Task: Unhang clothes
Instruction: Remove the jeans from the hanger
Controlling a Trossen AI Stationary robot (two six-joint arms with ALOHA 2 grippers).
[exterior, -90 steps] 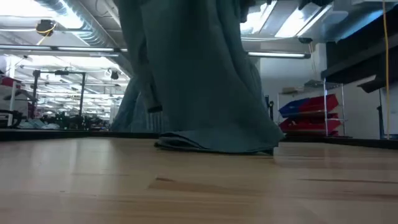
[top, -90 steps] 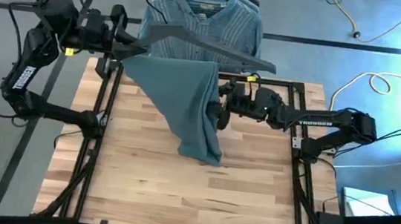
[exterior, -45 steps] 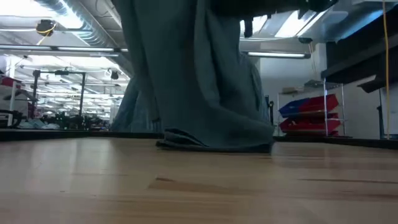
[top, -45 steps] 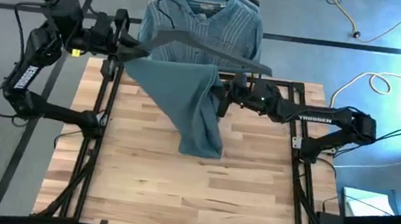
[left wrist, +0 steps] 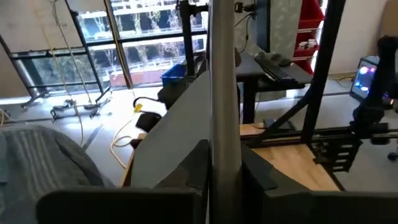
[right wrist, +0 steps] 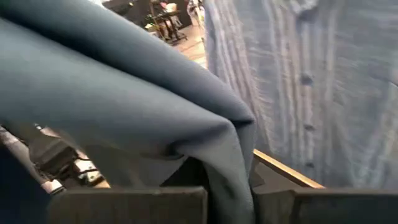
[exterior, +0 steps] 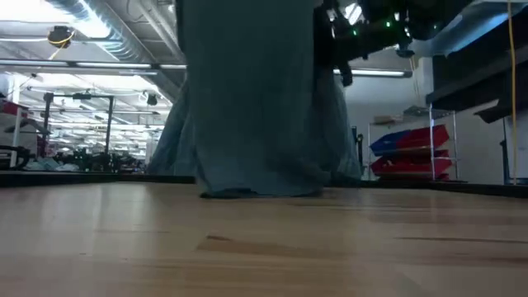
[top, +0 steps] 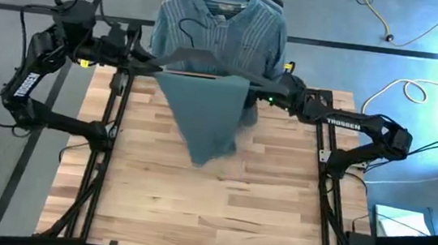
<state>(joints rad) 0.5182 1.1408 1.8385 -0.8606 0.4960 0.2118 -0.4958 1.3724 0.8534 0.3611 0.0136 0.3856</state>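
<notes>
Wood table (top: pixel 193 209); grey shirt (top: pixel 208 113) hem touches it mid-far, rest hanging. Black frame rails (top: pixel 100 167) along left, right edges.

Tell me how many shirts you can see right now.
2. The grey T-shirt hangs over the table's far edge from a hanger that the left gripper holds, with the right gripper at its other side. The striped shirt hangs behind the table.
</notes>
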